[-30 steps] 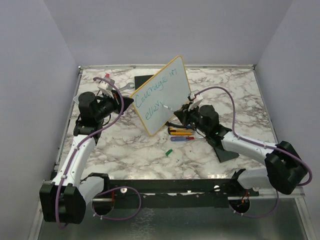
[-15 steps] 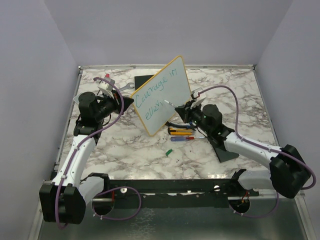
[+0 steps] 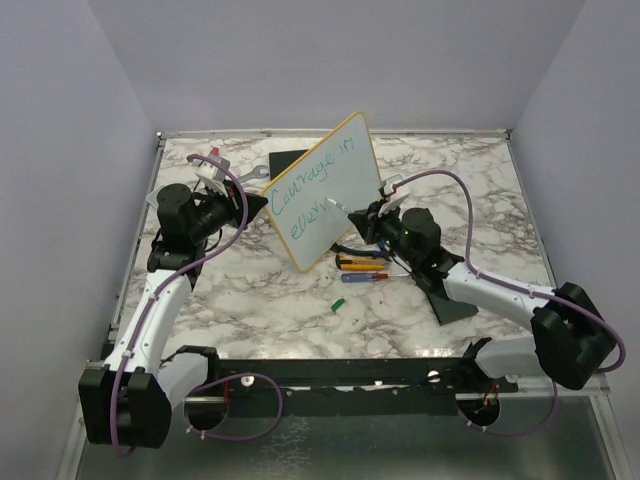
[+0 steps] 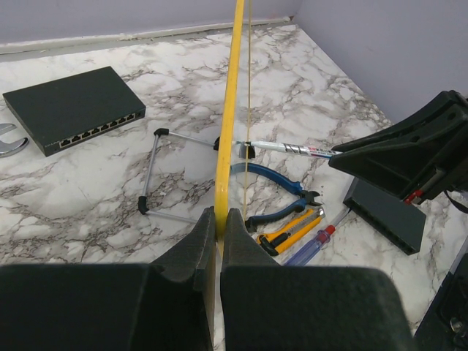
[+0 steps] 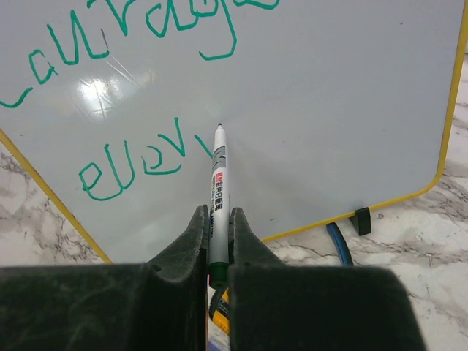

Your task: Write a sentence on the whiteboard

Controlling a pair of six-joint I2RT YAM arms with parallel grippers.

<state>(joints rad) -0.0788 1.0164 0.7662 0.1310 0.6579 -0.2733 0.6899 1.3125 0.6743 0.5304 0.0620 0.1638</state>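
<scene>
Marbled tabletop (image 3: 450,180): white yellow-rimmed whiteboard (image 3: 345,165) stands tilted, left end effector (image 4: 218,232) clenched on its rim. Right end effector (image 5: 218,219) grasping white marker (image 5: 218,172) beside unfinished teal cursive sentence (image 5: 139,164). Risk: hard pressing shoves board, smearing letters.

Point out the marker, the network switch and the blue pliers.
marker (image 5: 218,191): right wrist view, on its white barrel.
network switch (image 4: 73,102): left wrist view, on its black top face.
blue pliers (image 4: 272,178): left wrist view, on the upper handle.
</scene>
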